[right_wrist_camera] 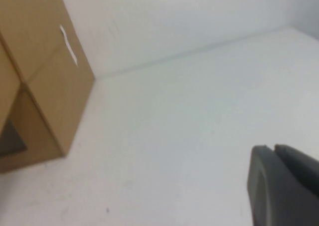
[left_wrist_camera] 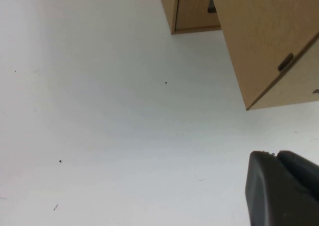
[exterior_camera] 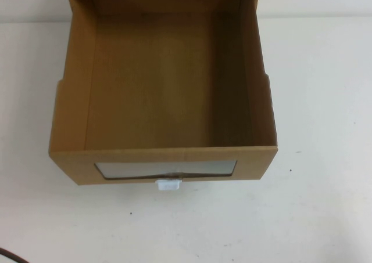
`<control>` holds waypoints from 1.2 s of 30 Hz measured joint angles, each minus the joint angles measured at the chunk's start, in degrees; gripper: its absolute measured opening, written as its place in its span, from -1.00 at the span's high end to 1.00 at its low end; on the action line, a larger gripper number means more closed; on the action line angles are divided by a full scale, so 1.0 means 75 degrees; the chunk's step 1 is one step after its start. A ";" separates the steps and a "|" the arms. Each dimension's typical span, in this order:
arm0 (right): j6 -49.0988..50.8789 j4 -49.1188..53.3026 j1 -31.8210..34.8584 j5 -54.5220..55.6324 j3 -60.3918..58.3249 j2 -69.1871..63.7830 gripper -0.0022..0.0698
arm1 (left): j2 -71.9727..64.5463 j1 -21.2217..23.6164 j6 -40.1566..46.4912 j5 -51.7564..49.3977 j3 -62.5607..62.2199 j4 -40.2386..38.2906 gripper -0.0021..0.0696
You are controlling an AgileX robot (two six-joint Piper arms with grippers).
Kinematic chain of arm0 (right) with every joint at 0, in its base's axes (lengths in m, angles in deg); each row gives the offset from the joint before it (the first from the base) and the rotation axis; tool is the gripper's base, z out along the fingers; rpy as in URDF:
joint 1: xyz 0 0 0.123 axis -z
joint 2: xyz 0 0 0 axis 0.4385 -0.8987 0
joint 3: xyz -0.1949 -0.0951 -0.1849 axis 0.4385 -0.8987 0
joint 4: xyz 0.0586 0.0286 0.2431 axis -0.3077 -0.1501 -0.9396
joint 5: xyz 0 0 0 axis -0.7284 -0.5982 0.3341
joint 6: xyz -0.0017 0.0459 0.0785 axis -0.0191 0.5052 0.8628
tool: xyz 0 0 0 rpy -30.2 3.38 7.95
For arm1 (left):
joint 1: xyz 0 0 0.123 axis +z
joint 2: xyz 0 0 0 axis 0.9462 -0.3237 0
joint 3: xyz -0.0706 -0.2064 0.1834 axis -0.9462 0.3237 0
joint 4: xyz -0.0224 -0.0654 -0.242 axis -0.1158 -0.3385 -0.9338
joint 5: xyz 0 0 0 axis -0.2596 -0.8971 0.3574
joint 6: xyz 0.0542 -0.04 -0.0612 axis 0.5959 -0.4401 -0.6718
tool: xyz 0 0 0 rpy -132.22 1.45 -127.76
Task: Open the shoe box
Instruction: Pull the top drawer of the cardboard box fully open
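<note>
High view: shoe box (exterior_camera: pixel 163 154) sits at the centre of the white table (exterior_camera: pixel 325 205), top open, inside bare. The front wall carries a clear window (exterior_camera: pixel 165 169) and a small white tab (exterior_camera: pixel 167 185) at its lower edge. Judgement: thin cardboard, light, dents under a hard pinch, likely slides on the smooth top; hold by the tab or front rim. Left gripper (left_wrist_camera: pixel 277 186) is clenched on nothing, above bare table near the box. Right gripper (right_wrist_camera: pixel 275 186) is clenched and empty too, off the box's side.
</note>
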 joint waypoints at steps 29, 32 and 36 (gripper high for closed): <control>0.0162 0.0919 0.0018 -0.1868 -0.0066 0.0035 0.99 | 0.0000 0.0000 0.0000 -0.0050 0.0012 0.0000 0.95; 0.0162 0.0919 0.0018 -0.1868 -0.0066 0.0035 0.99 | 0.0000 0.0000 0.0000 -0.0050 0.0012 0.0000 0.95; 0.0162 0.0919 0.0018 -0.1868 -0.0066 0.0035 0.99 | 0.0000 0.0000 0.0000 -0.0050 0.0012 0.0026 0.95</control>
